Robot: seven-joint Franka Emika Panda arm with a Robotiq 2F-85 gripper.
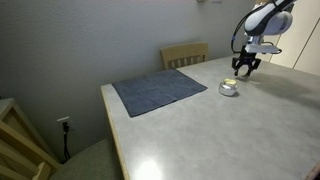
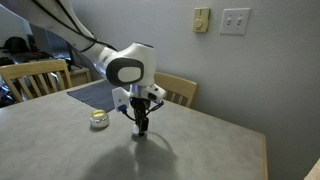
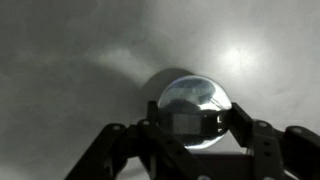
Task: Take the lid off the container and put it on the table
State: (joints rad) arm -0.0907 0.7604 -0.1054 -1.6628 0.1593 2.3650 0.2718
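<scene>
The lid (image 3: 195, 108) is a shiny domed silvery cap seen in the wrist view, held between my gripper's (image 3: 195, 118) two fingers. The gripper (image 2: 141, 125) is shut on it and hangs low over the table (image 2: 180, 150), to the right of the container (image 2: 98, 120). The container is a tiny round silvery pot, open, with a yellowish inside. It also shows in an exterior view (image 1: 229, 88), with the gripper (image 1: 245, 68) just beyond it. In one exterior view the fingers hide the lid.
A blue-grey cloth mat (image 1: 158, 92) lies on the table (image 1: 200, 130) near the wall; it also shows in an exterior view (image 2: 95, 96). Wooden chairs stand at the table's edges (image 1: 185, 53) (image 2: 30, 75) (image 2: 182, 90). Another wooden frame (image 1: 20, 140) stands by the near corner.
</scene>
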